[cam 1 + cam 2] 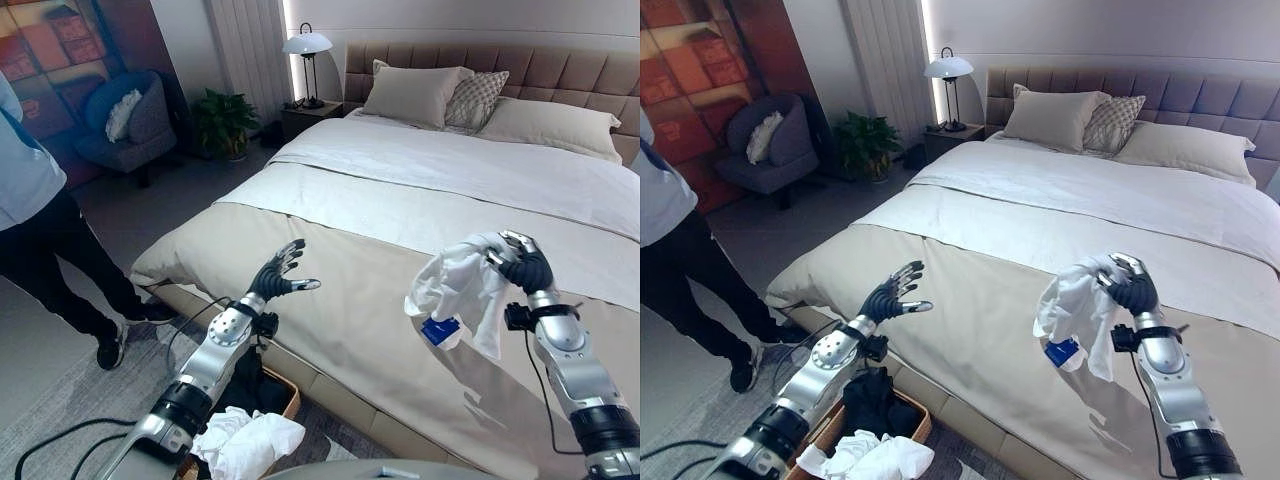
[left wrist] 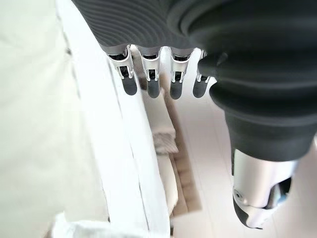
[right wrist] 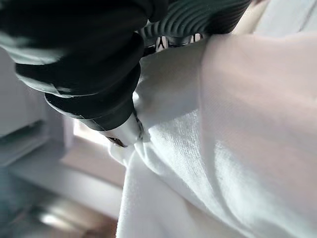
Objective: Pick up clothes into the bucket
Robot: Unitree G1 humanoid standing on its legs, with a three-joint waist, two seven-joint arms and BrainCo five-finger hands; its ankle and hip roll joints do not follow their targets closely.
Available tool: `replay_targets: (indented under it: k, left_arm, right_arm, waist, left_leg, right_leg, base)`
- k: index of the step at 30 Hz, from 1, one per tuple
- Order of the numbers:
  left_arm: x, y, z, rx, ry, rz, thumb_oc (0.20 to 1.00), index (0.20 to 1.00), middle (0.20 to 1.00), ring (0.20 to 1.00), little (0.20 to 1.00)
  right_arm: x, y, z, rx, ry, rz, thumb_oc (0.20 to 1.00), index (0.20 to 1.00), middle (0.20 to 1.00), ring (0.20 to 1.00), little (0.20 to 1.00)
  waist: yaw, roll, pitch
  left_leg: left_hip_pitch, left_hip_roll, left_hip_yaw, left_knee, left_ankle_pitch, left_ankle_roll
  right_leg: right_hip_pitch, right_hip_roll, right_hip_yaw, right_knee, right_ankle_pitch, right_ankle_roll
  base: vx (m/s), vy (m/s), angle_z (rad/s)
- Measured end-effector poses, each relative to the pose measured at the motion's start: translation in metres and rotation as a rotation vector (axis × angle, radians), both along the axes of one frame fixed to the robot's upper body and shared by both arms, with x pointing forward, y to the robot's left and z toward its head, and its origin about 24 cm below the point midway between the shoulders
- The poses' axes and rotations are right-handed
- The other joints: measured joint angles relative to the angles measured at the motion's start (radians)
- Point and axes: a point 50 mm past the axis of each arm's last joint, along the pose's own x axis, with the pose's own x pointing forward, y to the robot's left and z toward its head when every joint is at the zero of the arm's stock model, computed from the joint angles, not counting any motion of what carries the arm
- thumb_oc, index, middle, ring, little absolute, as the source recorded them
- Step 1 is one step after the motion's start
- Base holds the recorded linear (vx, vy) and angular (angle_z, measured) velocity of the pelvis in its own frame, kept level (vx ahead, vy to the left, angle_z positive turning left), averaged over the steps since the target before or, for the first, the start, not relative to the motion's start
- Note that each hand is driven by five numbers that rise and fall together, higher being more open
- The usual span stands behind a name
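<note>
While the wide bed with its beige cover is taking up most of the scene, a person is standing on the floor to the robot's left, near the foot of the bed. Down beside the bed frame, a wicker basket is sitting on the floor, already holding a dark garment and some white clothes. Above the cover, the right hand is holding up a white shirt with a blue tag, its fingers curling round a bunch of the cloth while the rest is hanging free. The left hand is hovering empty over the bed's edge, fingers straight and spread. The basket is lying well apart from the shirt, across the robot's front, so the dangling cloth is likely to drag on the cover or slip from the grasp during the carry, or miss the basket and land on the floor.
</note>
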Motion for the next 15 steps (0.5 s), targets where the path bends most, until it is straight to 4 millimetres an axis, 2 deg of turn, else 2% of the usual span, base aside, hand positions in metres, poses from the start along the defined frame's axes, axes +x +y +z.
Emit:
replay_targets:
  k: [2, 6, 15]
  left_arm:
    - [0.003, -0.006, 0.005, -0.009, -0.018, -0.011, 1.000, 1.000, 1.000, 1.000, 1.000]
    - [0.010, -0.032, 0.019, 0.006, -0.073, -0.104, 1.000, 1.000, 1.000, 1.000, 1.000]
    - [0.014, -0.055, 0.036, 0.058, -0.153, -0.199, 1.000, 1.000, 1.000, 1.000, 1.000]
  right_arm:
    - [0.006, 0.007, 0.006, -0.001, -0.020, 0.033, 0.200, 0.200, 0.200, 0.200, 0.200]
    - [0.015, 0.023, 0.024, 0.014, -0.084, 0.108, 0.200, 0.200, 0.200, 0.200, 0.200]
    - [0.014, 0.041, 0.040, 0.013, -0.142, 0.205, 0.200, 0.200, 0.200, 0.200, 0.200]
  waist:
    - [-0.004, -0.001, 0.001]
    - [-0.009, -0.003, 0.002]
    - [-0.016, 0.003, 0.013]
  left_leg:
    - [0.007, -0.002, -0.001, -0.002, 0.000, 0.000]
    - [0.012, -0.007, -0.003, -0.008, 0.000, 0.000]
    - [0.039, -0.011, -0.002, -0.016, 0.000, -0.001]
  right_leg:
    - [0.013, 0.001, -0.001, -0.013, 0.005, 0.001]
    - [0.031, -0.001, -0.006, -0.043, 0.018, 0.003]
    - [0.062, -0.008, -0.006, -0.061, 0.019, 0.007]
  base:
    - [0.00, 0.000, 0.02]
    - [0.00, 0.001, 0.02]
    - [0.00, 0.000, 0.00]
